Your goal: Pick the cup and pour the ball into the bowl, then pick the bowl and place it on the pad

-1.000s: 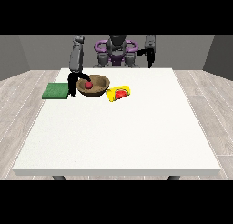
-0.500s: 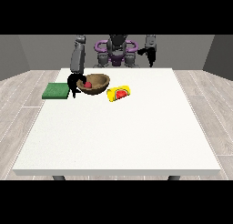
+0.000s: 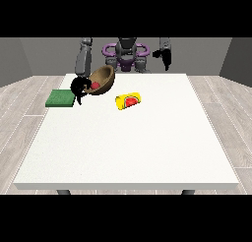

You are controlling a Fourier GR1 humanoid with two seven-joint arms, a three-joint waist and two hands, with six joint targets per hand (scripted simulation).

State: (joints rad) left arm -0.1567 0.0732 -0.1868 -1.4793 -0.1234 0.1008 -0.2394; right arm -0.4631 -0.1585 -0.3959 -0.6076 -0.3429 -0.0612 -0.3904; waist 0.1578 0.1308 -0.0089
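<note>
Robot hand at the view's left (image 3: 78, 86) grips low; other robot hand (image 3: 164, 58) hangs raised.

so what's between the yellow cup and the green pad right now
In the front view, the wooden bowl sits in that stretch, lifted and tilted, with the red ball inside it. The robot hand at the view's left holds the bowl's rim, beside the green pad; the yellow cup lies on its side.

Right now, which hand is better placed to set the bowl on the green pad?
The robot's right hand, at the view's left. It already holds the tilted bowl with the red ball inside, next to the pad. The other hand hangs far across the table.
</note>
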